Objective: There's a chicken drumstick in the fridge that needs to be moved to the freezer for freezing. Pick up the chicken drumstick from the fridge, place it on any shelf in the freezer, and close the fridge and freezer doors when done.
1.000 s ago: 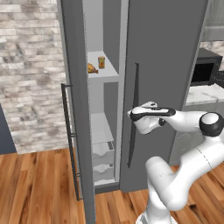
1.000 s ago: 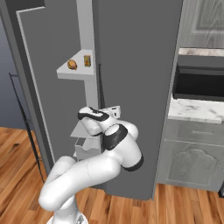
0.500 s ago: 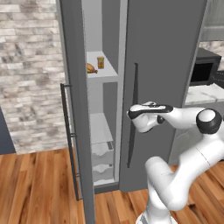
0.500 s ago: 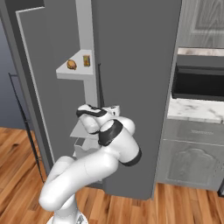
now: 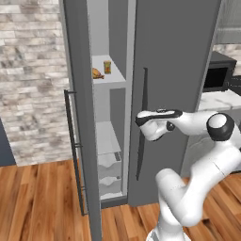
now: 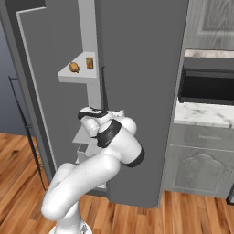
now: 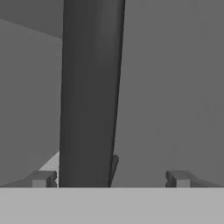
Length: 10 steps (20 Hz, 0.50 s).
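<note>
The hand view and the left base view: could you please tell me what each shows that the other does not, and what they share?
The hand view alone shows the tool open, its fingertips apart, with the dark bar handle close between them but nearer one fingertip. The left base view alone shows the chicken drumstick beside a small carton on a shelf, and drawers lower down. Both show that handle and the dark grey door behind it.

Claw (image 7: 109, 179) spread, door handle (image 7: 89, 94) between fingertips; wide door gap (image 5: 110, 136) leaves open access to shelf (image 5: 109, 77).
</note>
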### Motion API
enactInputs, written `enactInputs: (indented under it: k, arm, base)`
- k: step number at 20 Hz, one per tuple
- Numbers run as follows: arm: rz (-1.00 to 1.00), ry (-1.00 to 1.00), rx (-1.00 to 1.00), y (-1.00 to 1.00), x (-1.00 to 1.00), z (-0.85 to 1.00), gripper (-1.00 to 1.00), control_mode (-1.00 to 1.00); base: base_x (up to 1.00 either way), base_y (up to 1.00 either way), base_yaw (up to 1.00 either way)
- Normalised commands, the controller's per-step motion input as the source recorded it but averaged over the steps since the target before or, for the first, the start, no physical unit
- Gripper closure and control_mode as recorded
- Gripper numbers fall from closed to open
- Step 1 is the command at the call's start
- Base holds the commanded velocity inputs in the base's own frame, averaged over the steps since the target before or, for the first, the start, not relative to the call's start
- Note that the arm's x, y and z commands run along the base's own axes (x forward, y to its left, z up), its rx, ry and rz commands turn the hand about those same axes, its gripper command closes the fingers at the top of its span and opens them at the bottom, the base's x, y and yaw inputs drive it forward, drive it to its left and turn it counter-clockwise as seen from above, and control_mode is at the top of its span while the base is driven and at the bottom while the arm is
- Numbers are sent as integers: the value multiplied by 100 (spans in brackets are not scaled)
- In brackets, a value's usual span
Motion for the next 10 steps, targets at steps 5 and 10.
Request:
enactInputs:
  k: [5,10]
  arm:
    - [-7,-2,3,-4,-35,27,-100,-100]
    - [-6,0,3,-1,-31,21,-100,-100]
  base:
    - [0,0,0]
    - [0,0,0]
